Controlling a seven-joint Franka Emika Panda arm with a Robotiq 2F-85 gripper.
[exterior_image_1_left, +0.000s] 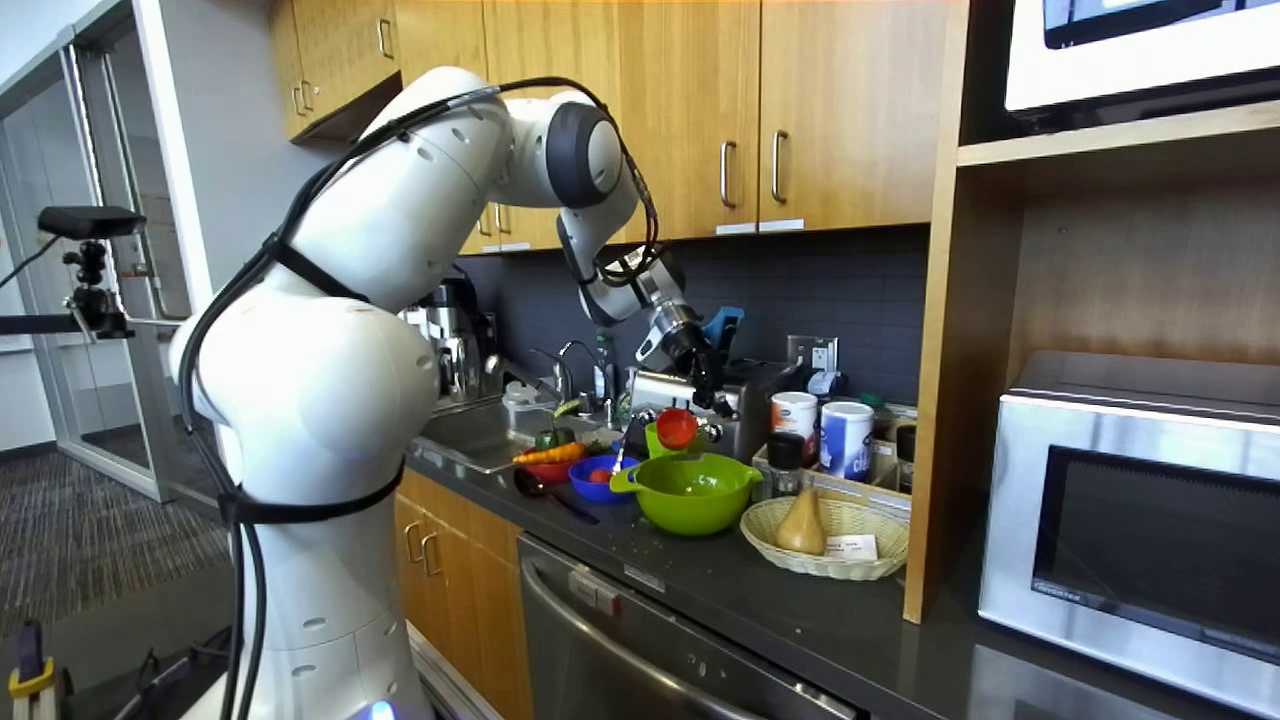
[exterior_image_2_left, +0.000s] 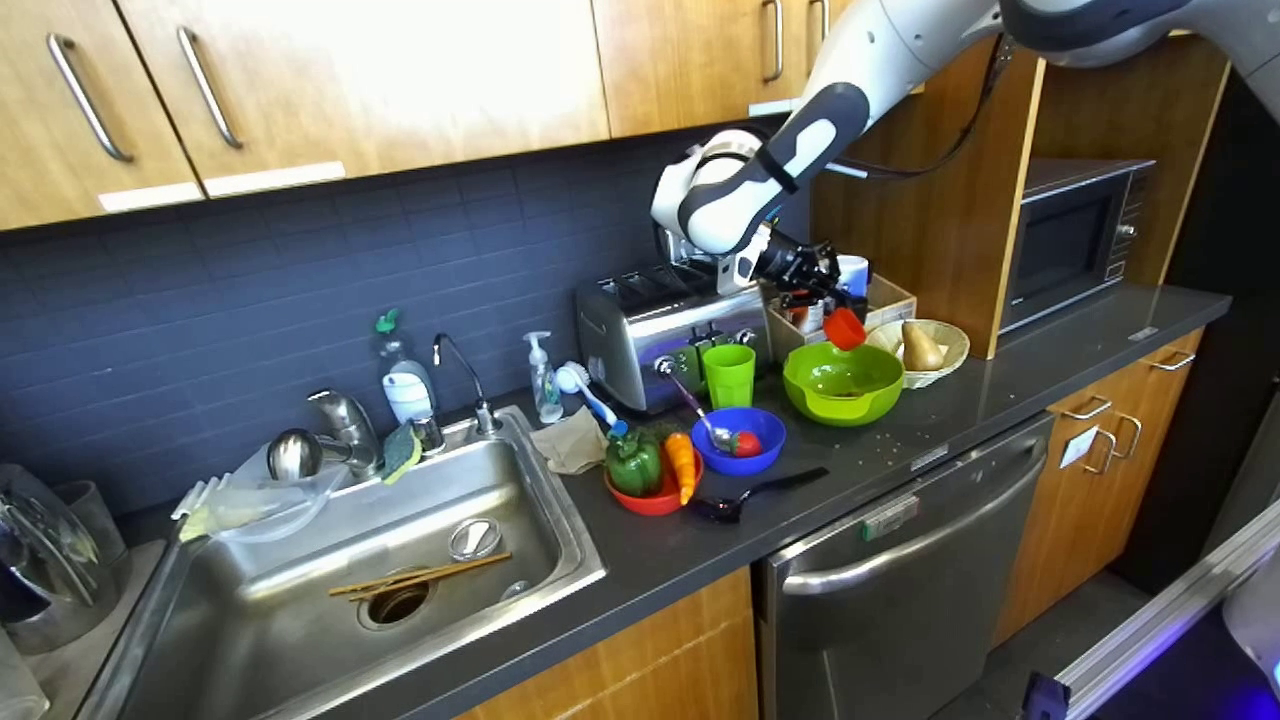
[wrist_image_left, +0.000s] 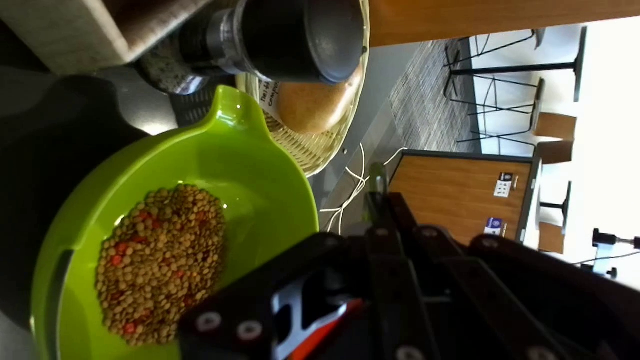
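Observation:
My gripper (exterior_image_1_left: 712, 395) is shut on a red cup (exterior_image_1_left: 676, 430); the grip point is mostly hidden. The cup hangs tilted above a lime-green bowl (exterior_image_1_left: 690, 505). In an exterior view the gripper (exterior_image_2_left: 850, 298), the red cup (exterior_image_2_left: 845, 328) and the green bowl (exterior_image_2_left: 840, 408) line up the same way. In the wrist view the fingers (wrist_image_left: 387, 212) are close together, and a strip of the red cup (wrist_image_left: 320, 336) shows behind them. The bowl (wrist_image_left: 255, 180) holds brown lentils (wrist_image_left: 160, 265) with small red bits. The cup's inside is too small to judge.
A basket (exterior_image_1_left: 870, 570) with a pear-shaped squash (exterior_image_1_left: 803, 525), a black-capped grinder (exterior_image_1_left: 785, 460) and a wooden box (exterior_image_2_left: 890, 310) stand near the bowl. A toaster (exterior_image_2_left: 650, 330), green cup (exterior_image_2_left: 728, 375), blue bowl (exterior_image_2_left: 768, 458), red bowl (exterior_image_2_left: 650, 505) and black ladle (exterior_image_2_left: 790, 482) lie toward the sink (exterior_image_2_left: 560, 580).

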